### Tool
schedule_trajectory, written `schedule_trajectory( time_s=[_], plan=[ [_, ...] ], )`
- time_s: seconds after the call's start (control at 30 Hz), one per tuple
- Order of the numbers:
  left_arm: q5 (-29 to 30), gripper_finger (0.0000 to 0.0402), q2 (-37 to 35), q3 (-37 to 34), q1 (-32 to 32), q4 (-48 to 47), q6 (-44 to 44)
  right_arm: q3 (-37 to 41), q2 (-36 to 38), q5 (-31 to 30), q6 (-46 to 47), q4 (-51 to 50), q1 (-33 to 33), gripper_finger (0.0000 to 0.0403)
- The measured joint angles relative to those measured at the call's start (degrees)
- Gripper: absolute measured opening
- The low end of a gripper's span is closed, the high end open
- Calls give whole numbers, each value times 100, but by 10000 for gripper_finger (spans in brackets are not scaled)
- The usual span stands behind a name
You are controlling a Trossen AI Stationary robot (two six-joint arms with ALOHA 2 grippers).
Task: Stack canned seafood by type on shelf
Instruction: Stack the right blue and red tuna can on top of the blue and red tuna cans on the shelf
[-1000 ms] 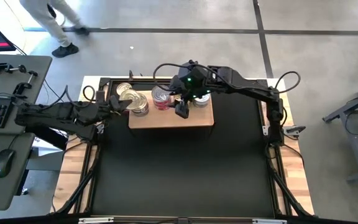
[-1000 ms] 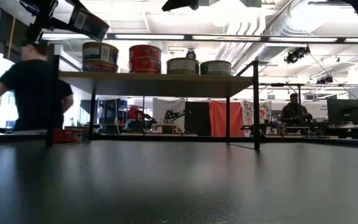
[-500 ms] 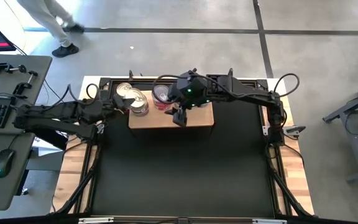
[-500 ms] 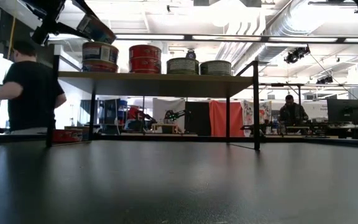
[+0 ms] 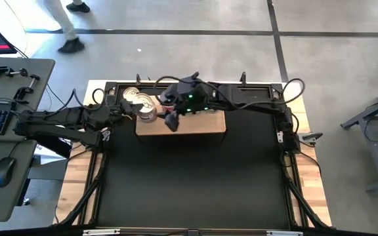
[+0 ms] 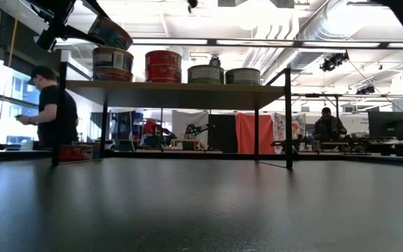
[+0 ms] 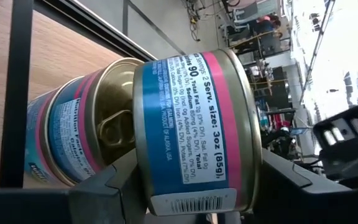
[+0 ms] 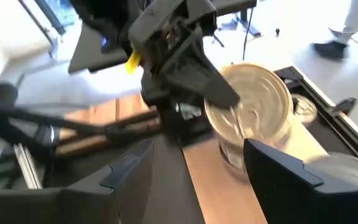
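Left end effector (image 7: 185, 186), fingers spread, cradles my blue-and-pink labelled round metal tin (image 7: 191, 124) atop the far-left stack. Rigid, slick, light; grip its side wall.

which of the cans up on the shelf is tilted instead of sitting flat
The blue-and-pink can at the shelf's far left end, between the left gripper's fingers. It leans atop the left stack; the other cans sit level.
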State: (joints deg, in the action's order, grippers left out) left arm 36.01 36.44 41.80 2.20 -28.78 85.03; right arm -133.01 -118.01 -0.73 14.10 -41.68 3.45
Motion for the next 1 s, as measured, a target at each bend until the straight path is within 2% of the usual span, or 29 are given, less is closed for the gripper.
schedule_trajectory(
  time_s=[0.13,0.23,0.57,0.73,0.8,1.0],
  plan=[
    [-22,211,32,2,2,9,25,0,-406,-278,345,725,137,235],
    [-29,211,38,2,2,21,31,2,-653,-380,408,1039,281,214],
    [-45,211,40,2,2,47,34,5,-987,-521,273,1162,519,70],
    [-42,211,40,2,2,47,36,-4,-1093,-519,239,1199,519,14],
    [-36,211,40,2,2,54,39,0,-1102,-523,236,1225,519,4],
    [17,211,45,0,2,178,34,0,-1113,-583,236,1202,519,6]
  ],
)
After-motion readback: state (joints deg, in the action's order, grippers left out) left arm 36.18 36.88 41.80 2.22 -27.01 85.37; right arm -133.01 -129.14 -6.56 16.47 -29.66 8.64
